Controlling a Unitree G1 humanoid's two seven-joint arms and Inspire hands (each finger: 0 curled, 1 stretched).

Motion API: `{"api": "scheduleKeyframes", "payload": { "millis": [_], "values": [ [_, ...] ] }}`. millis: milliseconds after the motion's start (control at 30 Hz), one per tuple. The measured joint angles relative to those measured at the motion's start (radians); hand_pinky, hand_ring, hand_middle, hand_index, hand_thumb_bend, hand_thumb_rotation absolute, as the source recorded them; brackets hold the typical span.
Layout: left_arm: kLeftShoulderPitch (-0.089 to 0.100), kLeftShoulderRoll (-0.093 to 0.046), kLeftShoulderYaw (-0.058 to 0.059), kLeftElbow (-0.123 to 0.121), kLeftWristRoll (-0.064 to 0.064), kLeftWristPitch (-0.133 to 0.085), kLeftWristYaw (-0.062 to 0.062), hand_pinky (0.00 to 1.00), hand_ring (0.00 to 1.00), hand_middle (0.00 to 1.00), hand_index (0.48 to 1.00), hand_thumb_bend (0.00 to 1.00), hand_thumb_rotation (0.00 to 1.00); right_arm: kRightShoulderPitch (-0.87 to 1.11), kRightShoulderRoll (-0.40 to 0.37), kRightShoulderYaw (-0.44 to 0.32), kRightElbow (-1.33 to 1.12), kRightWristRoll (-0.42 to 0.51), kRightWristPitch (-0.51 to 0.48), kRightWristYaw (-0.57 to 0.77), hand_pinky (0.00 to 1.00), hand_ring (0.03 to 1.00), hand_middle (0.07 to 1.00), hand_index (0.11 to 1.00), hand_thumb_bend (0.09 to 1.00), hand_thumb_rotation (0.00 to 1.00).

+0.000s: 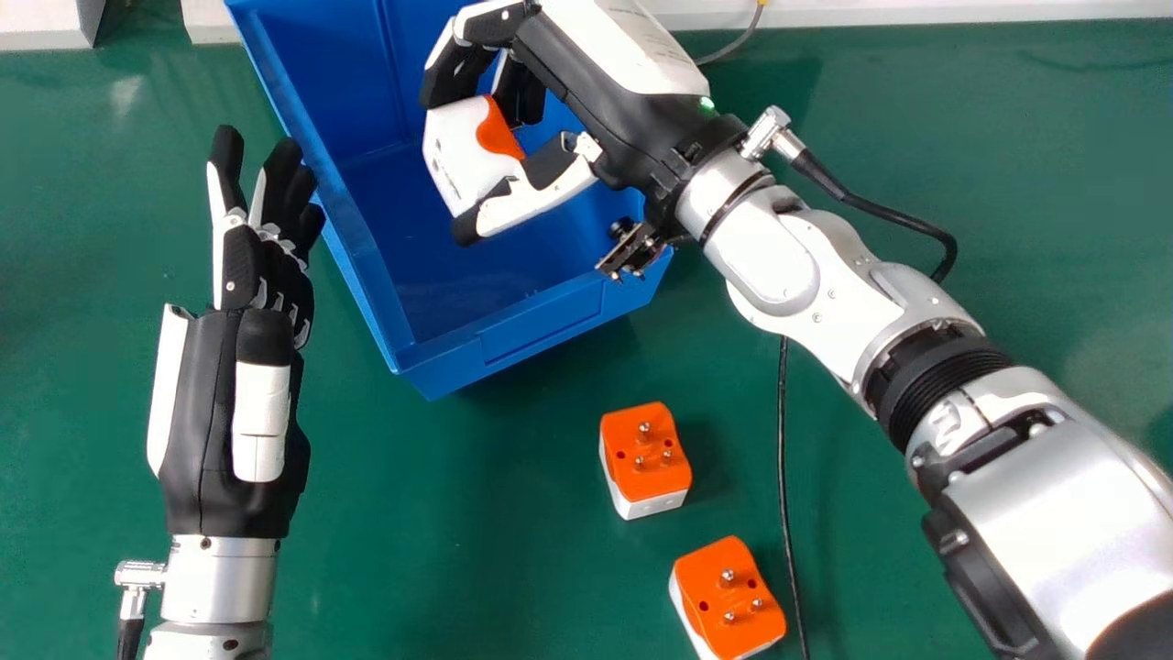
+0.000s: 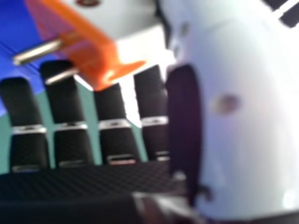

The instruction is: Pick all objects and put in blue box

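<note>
Adapter point(image 1: 461, 154) pinched in right robot hand point(image 1: 600, 105)

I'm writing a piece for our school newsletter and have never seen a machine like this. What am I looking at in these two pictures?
This is a humanoid robot with two silver arms. The larger picture comes from a camera on its head, looking down; the other is a close-up from a camera at its right robot hand.

That black and white robot hand holds a boxy white-and-orange plug adapter over an open blue rectangular box. Its left robot hand, also black and white, has its fingers extended beside the box.

On the green tabletop lie two more boxy orange-and-white adapters, metal pins up, and a thin black cable.
</note>
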Motion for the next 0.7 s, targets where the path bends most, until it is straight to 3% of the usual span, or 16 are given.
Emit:
{"api": "scheduleKeyframes", "payload": {
  "millis": [267, 700],
  "values": [
    [0.003, -0.001, 0.0, -0.021, -0.007, 0.002, 0.005, 0.97, 0.96, 0.97, 0.977, 0.88, 0.96, 0.0, -0.004, 0.0, 0.0, 0.007, -0.006, 0.024, 0.54, 0.632, 0.675, 0.679, 0.92, 0.14],
    [0.01, -0.001, 0.0, -0.022, -0.007, 0.002, 0.009, 0.96, 0.96, 0.97, 0.977, 0.88, 0.95, 0.0, -0.012, 0.0, -0.001, 0.02, -0.025, 0.089, 0.65, 0.714, 0.746, 0.752, 0.99, 0.23]
  ]
}}
